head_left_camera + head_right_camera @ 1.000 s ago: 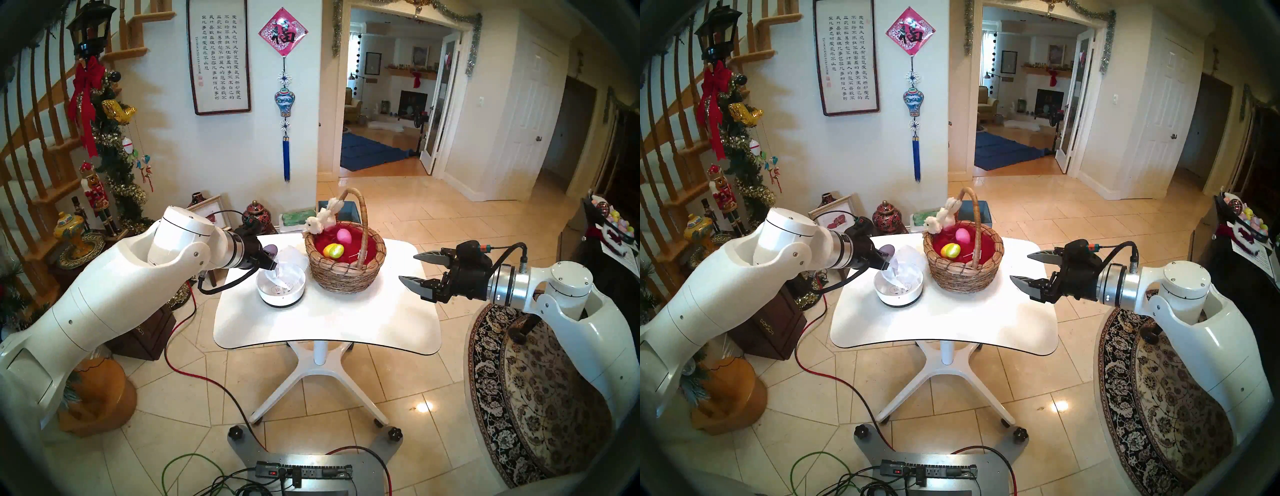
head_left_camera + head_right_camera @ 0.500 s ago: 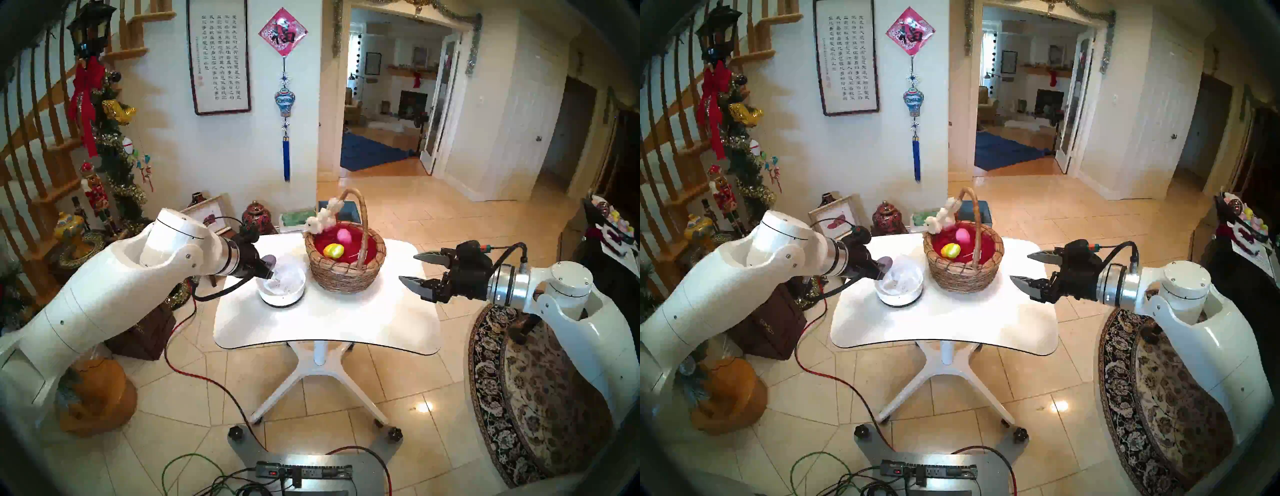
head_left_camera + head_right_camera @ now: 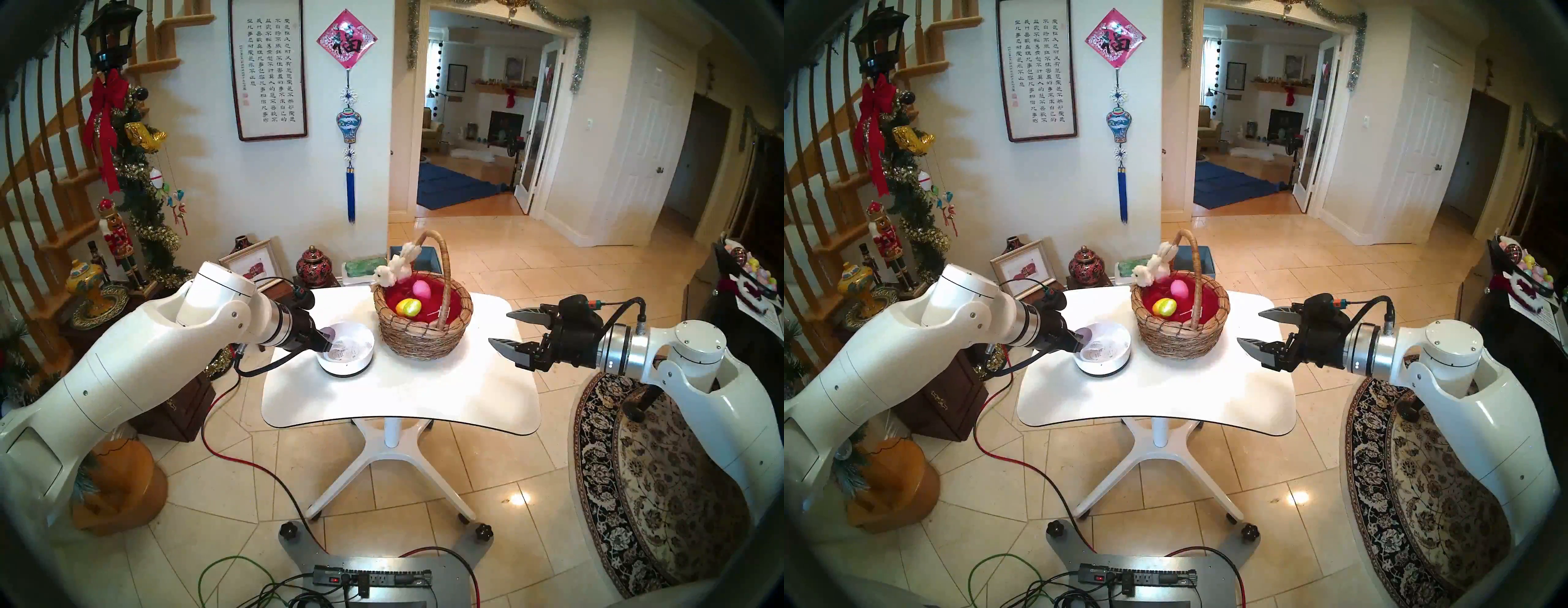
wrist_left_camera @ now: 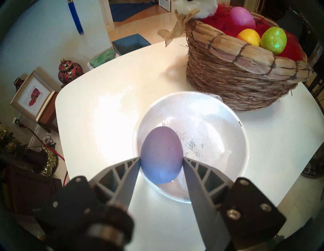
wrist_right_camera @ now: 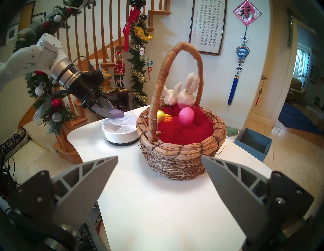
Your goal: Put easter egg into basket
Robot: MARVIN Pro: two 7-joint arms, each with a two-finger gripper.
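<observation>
- A round tan woven wicker basket (image 3: 423,322) with a tall arched handle and red lining stands on the white desk (image 3: 399,395). A small white plush bunny (image 3: 392,271) sits on its far rim.
- Three eggs already lie inside the basket on the red lining: a pink egg (image 3: 421,290), a yellow egg (image 4: 249,36) and a glittery green egg (image 4: 273,40).
- Just beside the basket, on the robot's left, sits a shallow round white bowl (image 3: 360,356) with crumpled white netting (image 4: 198,112) inside it.
- The left gripper (image 4: 162,162) has its jaws partly closed around a smooth purple plastic egg (image 4: 161,155), one finger pressing each side. The egg hangs low over the near edge of the white bowl; whether it touches the netting below cannot be told.
- The right gripper (image 5: 158,165) waits at the other side of the basket, well apart from it, with its jaws spread wide and nothing between them.
- Judging from this, the purple egg is grasped but not yet delivered. What seems left is carrying it over the basket's rim, clear of the handle and bunny, and letting it go onto the red lining.
</observation>
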